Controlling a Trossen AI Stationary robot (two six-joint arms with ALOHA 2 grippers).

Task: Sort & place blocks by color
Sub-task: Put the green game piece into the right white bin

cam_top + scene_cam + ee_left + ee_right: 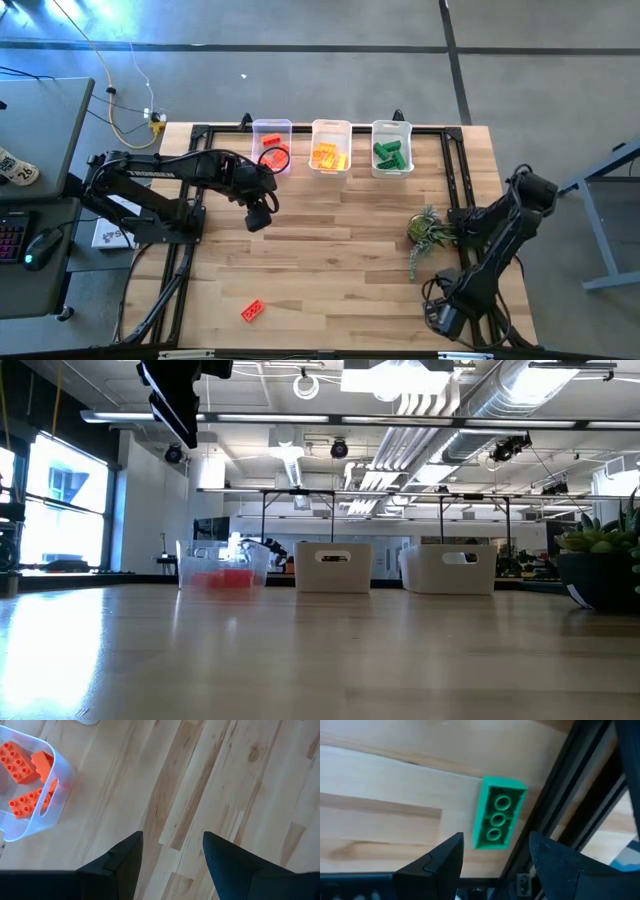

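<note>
The blocks are nearly all sorted: red ones (271, 157) lie in the left bin (271, 128), orange-yellow ones (328, 157) in the middle bin (331, 127), green ones (390, 155) in the right bin (392, 127), one colour per bin along the far edge of the table (330, 250). Two strays remain. A red block (253, 311) lies alone near the front edge, well apart from everything. A green block (497, 813) shows only in the right wrist view, lying flat, hollow underside up, beside the dark frame rail at the table's edge.

The left gripper (172, 845) hangs above bare wood just in front of the red bin, fingers partly open and holding nothing; the red blocks already lie in the bin beside it, so it looks free to fetch the stray red one. The right gripper (495, 852) is folded low at the table's right front corner, past the plant (428, 230), also partly open and empty. It points at the green block, probably lined up to pick it, since that block sits on its side of the table.
</note>
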